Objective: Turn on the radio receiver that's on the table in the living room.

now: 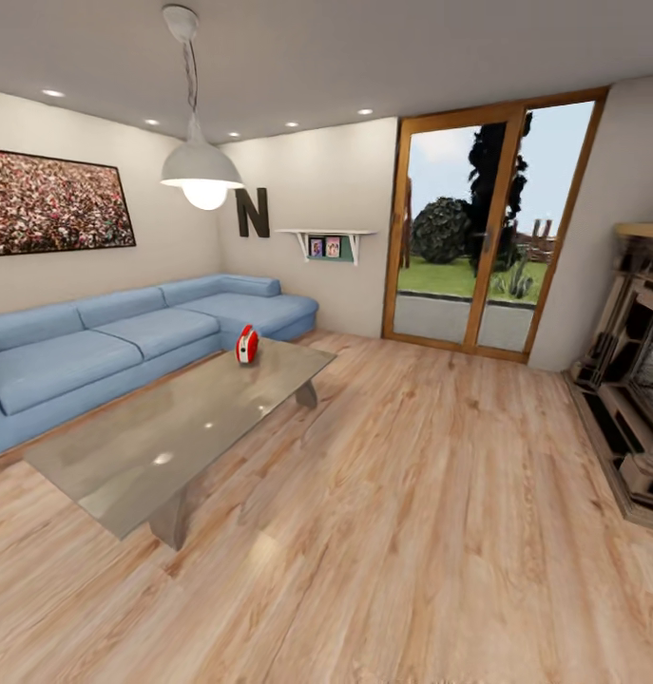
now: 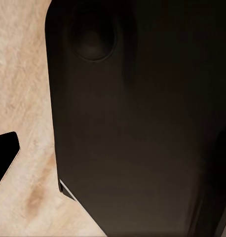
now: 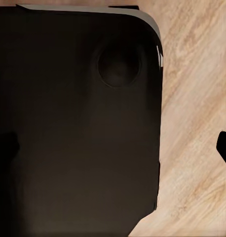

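We locate the radio receiver (image 1: pixel 247 344) upright at the far end of the table (image 1: pixel 164 446), left of centre, well apart from us; approach and switching remain, and neither gripper's opening can be told.

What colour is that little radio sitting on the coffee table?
Bright red with white trim: the radio receiver, seen best in the head view.

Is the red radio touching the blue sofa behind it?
Apart. The head view shows the radio receiver standing on the table near its far end, with a strip of wood floor between the table edge and the sofa.
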### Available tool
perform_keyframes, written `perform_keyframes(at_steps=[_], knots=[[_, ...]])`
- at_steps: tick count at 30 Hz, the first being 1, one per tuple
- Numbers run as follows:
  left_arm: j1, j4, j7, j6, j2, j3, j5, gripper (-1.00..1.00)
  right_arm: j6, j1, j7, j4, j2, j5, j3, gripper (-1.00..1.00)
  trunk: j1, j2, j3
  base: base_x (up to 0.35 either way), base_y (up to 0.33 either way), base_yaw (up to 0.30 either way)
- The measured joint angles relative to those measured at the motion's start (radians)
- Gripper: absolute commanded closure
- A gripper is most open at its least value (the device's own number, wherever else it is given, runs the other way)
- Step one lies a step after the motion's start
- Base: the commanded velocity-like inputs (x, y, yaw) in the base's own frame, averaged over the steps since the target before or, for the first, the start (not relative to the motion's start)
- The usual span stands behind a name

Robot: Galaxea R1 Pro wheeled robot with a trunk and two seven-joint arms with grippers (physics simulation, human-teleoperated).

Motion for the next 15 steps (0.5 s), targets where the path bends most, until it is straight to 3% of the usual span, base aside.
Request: perform_keyframes(at_steps=[9, 15], knots=[[0.0, 0.0, -0.001, 0.0, 0.0, 0.0, 0.0, -1.0, 0.0, 0.0, 0.0, 0.0, 0.0, 0.0, 0.0, -1.0, 0.0, 0.0, 0.0, 0.003, 0.0, -0.287], [0.0, 0.0, -0.003, 0.001, 0.002, -0.004, -0.001, -1.0, 0.001, 0.0, 0.0, 0.0, 0.0, 0.0, 0.0, -1.0, 0.0, 0.0, 0.0, 0.254, 0.0, -0.212]])
